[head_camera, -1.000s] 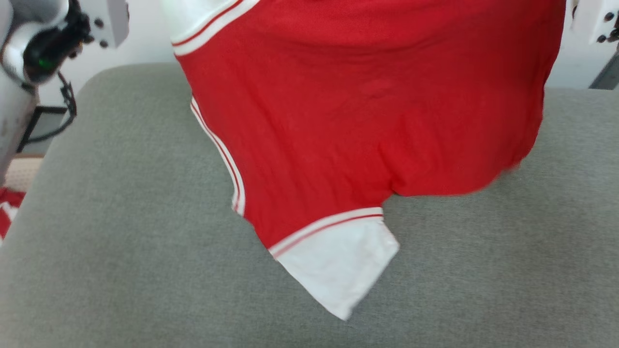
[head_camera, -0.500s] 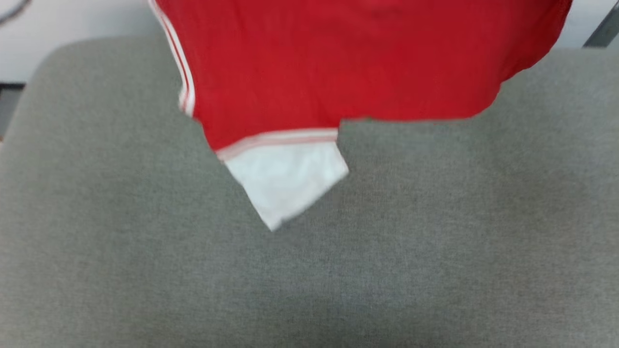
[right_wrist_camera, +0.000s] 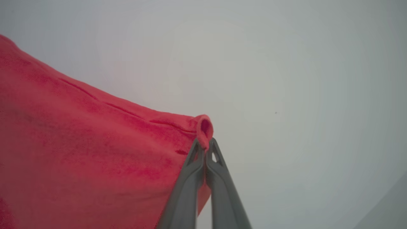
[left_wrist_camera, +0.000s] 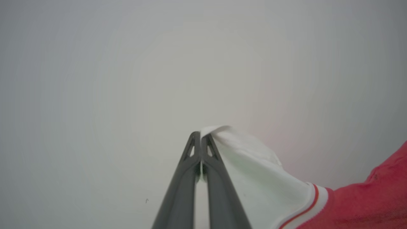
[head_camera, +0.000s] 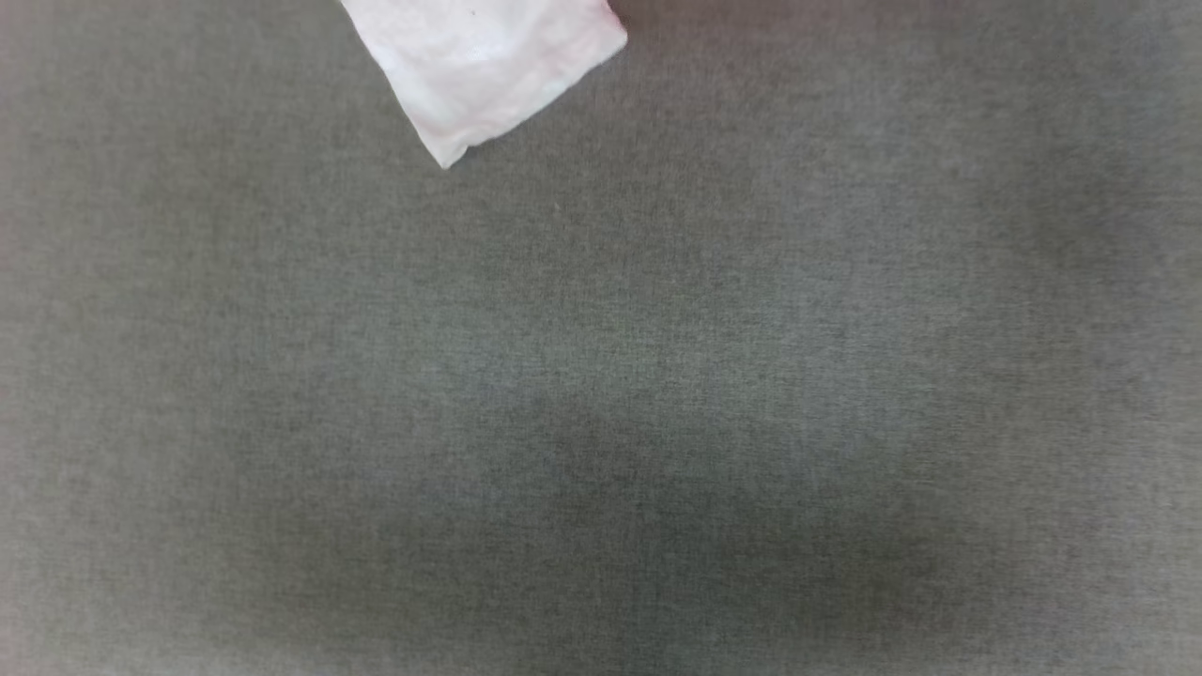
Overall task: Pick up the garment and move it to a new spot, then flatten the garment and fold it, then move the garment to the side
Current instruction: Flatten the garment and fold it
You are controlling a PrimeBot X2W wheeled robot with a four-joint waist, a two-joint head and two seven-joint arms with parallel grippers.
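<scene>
The garment is a bright-red shirt held up off the grey surface by both arms. Its white sleeve end (head_camera: 488, 66) hangs into the top of the head view. In the left wrist view my left gripper (left_wrist_camera: 200, 135) is shut on the other white sleeve end (left_wrist_camera: 254, 165), with red cloth (left_wrist_camera: 365, 203) trailing to the lower right. In the right wrist view my right gripper (right_wrist_camera: 205, 143) is shut on a bunched red edge of the garment (right_wrist_camera: 79, 143), which drapes away to the left.
A broad grey fabric surface (head_camera: 657, 394) spreads under the hanging sleeve in the head view. Both wrist views look toward a plain pale wall (left_wrist_camera: 127, 79).
The head view has tilted downward, so the shirt's red body has slid out of the top of the picture. Just the white sleeve end stays in sight.
</scene>
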